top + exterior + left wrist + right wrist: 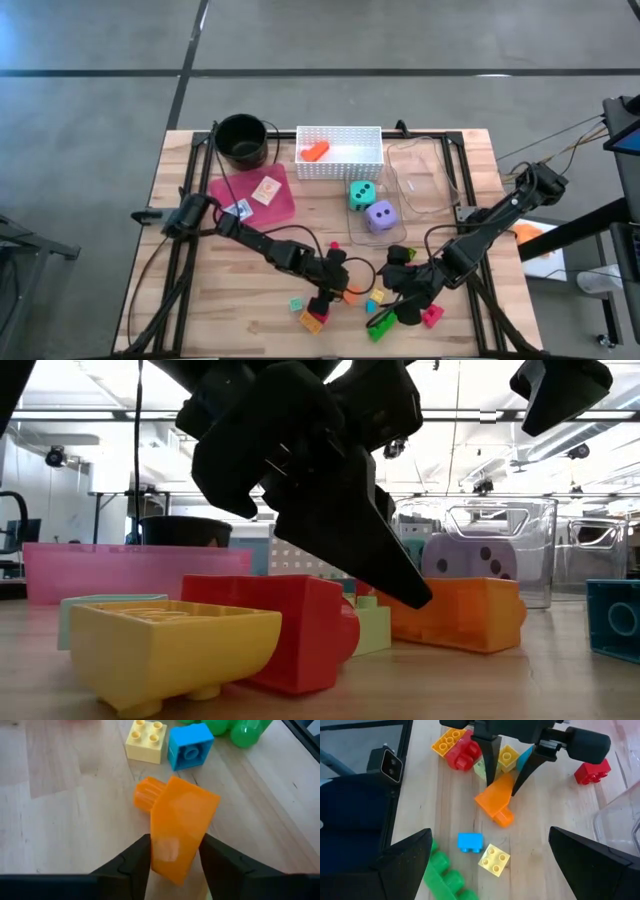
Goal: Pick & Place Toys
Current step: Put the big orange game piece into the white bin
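Observation:
Small plastic toy blocks lie scattered on the wooden table's near middle. My left gripper (335, 288) reaches in from the left and is shut on an orange block (180, 820), also seen in the right wrist view (495, 797). Beyond it lie a pale yellow block (146, 739), a blue block (190, 746) and green pieces (235, 727). My right gripper (497, 870) hovers open above the blocks, to the right of the left gripper, holding nothing. A teal die (362, 194) and a purple die (380, 215) stand farther back. My left gripper pinches the orange block's two opposite side faces (159, 851) between its two fingers (131, 864), at the end away from the round stud (146, 799). The fingers slant down from the table's left. The block's underside rests on the table (455, 622).
At the back stand a white perforated basket (340, 165) holding an orange piece, a black pot (241, 140) and a clear container (425, 180). A pink tray (285, 205) with cards lies at the left. Yellow (170, 645) and red (290, 630) blocks lie close in front of the left gripper.

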{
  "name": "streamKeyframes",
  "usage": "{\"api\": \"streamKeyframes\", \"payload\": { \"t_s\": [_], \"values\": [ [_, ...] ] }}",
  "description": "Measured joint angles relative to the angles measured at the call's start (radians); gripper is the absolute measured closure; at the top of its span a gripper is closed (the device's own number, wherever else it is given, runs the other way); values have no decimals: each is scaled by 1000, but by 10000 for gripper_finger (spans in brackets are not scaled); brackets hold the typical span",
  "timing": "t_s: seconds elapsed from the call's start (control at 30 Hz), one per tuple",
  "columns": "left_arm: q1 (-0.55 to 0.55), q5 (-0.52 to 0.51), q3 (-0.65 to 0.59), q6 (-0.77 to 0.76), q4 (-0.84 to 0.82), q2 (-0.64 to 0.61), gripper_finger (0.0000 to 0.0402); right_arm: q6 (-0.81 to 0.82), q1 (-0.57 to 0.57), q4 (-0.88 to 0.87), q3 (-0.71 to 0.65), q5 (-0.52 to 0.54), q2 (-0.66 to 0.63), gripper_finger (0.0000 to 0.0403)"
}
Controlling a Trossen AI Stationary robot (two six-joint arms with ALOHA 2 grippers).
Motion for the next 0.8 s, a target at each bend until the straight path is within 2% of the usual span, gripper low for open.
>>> {"api": "streamKeyframes", "payload": {
  "t_s": [0.17, 0.47, 0.57, 0.8],
  "values": [
    [10, 0, 0, 4, 5, 0, 259, 0, 0, -1, 0, -1, 0, 3],
    [31, -14, 0, 7, -34, -52, 261, 0, 0, -2, 0, -2, 0, 3],
    [43, -70, 0, 10, -109, -96, 262, 0, 0, -2, 0, -2, 0, 3],
    [84, -278, 0, 11, -352, -243, 262, 0, 0, -3, 0, -3, 1, 3]
  ]
}}
